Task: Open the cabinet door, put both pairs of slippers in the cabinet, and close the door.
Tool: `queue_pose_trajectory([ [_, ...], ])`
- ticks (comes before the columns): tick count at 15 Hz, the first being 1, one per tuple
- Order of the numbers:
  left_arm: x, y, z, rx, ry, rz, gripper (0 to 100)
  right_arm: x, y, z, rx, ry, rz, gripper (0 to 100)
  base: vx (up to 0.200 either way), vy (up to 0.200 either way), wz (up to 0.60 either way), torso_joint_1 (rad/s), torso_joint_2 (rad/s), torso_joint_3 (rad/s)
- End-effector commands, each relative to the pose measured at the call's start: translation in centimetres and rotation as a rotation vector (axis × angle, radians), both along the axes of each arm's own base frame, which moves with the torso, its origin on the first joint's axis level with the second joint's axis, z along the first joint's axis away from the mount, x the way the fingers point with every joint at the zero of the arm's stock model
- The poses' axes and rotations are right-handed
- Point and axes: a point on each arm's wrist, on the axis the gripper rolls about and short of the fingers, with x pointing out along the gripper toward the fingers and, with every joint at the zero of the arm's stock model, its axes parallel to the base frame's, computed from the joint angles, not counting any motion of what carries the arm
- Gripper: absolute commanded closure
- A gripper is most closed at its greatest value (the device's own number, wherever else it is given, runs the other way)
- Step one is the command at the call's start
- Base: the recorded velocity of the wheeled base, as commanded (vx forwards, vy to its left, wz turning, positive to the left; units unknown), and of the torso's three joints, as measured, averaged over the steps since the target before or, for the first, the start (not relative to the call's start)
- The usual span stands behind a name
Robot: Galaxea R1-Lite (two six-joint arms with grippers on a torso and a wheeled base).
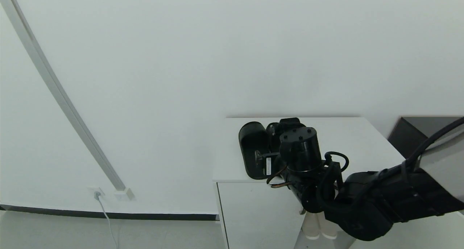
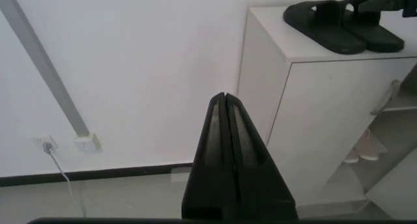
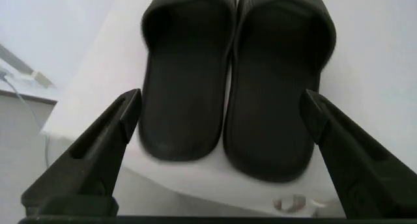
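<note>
The left gripper [image 2: 225, 100] had its two fingers pressed flat together, holding nothing, well apart from the white cabinet [image 1: 250, 209]. On the cabinet's top, near its front left corner, lay one pair of black slippers [image 3: 186, 87]. They were two matte slides with broad straps, side by side and close against each other. The right gripper [image 3: 223, 100] sat at their heel end, its fingers [image 3: 117, 129] spread wide open, though narrower than both slippers together, gripping nothing. Farther right, low inside the cabinet, was a second pair, two pale slippers [image 1: 319, 225].
</note>
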Motion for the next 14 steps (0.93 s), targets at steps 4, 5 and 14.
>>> queue_pose_trajectory([
  [4, 0.0, 0.0, 0.0, 0.0, 0.001, 0.0, 100, 3.0, 0.5, -3.7, -0.03, 0.018, -0.043, 0, 0.0, 0.0, 0.0, 0.0, 0.0, 0.0],
  [5, 0.0, 0.0, 0.0, 0.0, 0.001, 0.0, 100, 4.3, 0.3, -4.1, -0.026, 0.016, -0.066, 0, 0.0, 0.0, 0.0, 0.0, 0.0, 0.0],
  [14, 0.0, 0.0, 0.0, -0.001, 0.002, 0.0, 100, 11.3, 1.7, -5.4, -0.013, -0.064, -0.088, 0, 0.0, 0.0, 0.0, 0.0, 0.0, 0.0],
])
